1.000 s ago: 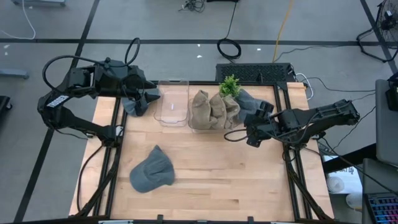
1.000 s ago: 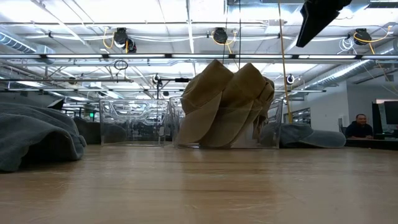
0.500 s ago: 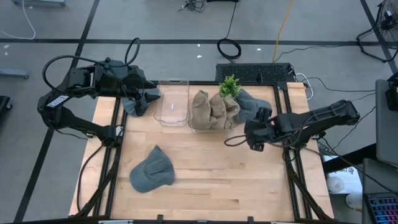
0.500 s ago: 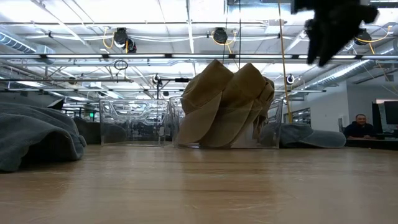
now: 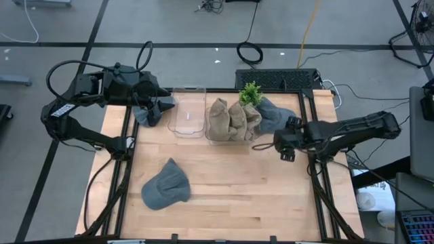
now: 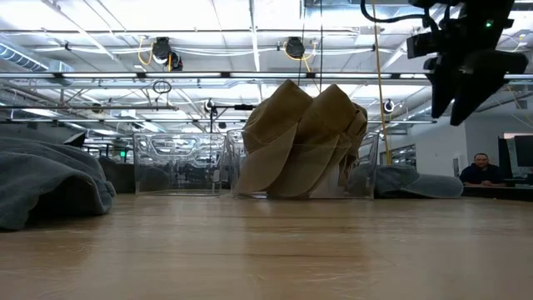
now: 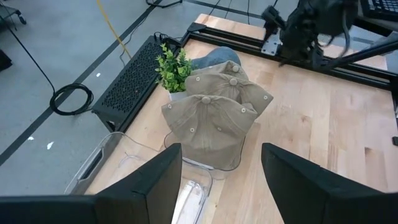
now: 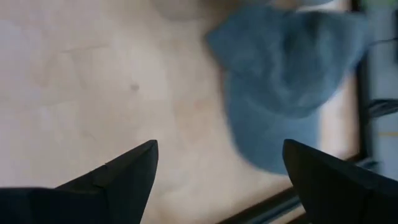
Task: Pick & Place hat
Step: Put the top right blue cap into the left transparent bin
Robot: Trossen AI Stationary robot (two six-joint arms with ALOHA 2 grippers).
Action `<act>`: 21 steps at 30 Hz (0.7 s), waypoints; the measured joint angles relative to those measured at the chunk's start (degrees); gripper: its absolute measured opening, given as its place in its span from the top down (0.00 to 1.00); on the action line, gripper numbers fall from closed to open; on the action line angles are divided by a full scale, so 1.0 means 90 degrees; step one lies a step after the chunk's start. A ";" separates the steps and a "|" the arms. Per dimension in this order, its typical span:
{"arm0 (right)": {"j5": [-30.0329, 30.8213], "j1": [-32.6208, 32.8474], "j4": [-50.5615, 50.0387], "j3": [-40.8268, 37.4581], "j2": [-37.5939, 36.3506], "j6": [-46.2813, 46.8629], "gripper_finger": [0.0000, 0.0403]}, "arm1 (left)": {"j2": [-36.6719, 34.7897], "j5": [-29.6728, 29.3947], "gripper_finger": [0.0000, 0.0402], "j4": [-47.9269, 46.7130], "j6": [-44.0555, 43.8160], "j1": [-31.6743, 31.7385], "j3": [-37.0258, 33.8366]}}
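Note:
A blue-grey hat (image 5: 274,115) lies flat on the table at the far right, beside a small green plant (image 5: 250,93). My right gripper (image 5: 285,146) hangs open just to its near side, above the wood, with the hat (image 8: 286,81) ahead of its fingers. In the low view the gripper (image 6: 462,83) points down, nothing between its fingers. Another grey hat (image 5: 165,186) lies at the near left. My left gripper (image 5: 165,106) waits open, high over the far left corner, above a third grey hat (image 5: 144,115).
A clear bin (image 5: 234,120) at the far middle holds several tan hats. An empty clear bin (image 5: 188,112) stands to its left. Black frame rails (image 5: 315,169) run along the table's sides. A person (image 6: 480,169) sits in the room beyond. Bare wood (image 5: 244,190) lies near the front.
My right gripper has come down toward the table and shifted a little toward the right edge, nearer the blue-grey hat. Its fingers have spread open. The hats have stayed where they were.

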 joint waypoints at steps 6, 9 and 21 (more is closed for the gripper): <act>0.0001 -0.0791 0.0655 -0.0246 -0.0681 -0.1641 0.18 | 0.0002 0.0001 0.43 0.0015 -0.0005 -0.0001 0.0000; -0.0714 -0.1380 0.1272 -0.0569 -0.0828 -0.2254 0.18 | 0.0010 0.0002 0.43 0.0036 -0.0027 -0.0002 0.0000; -0.1988 -0.3554 0.3418 -0.1047 -0.0296 -0.3321 0.18 | 0.0010 0.0204 0.43 0.0048 -0.0136 -0.0002 0.0000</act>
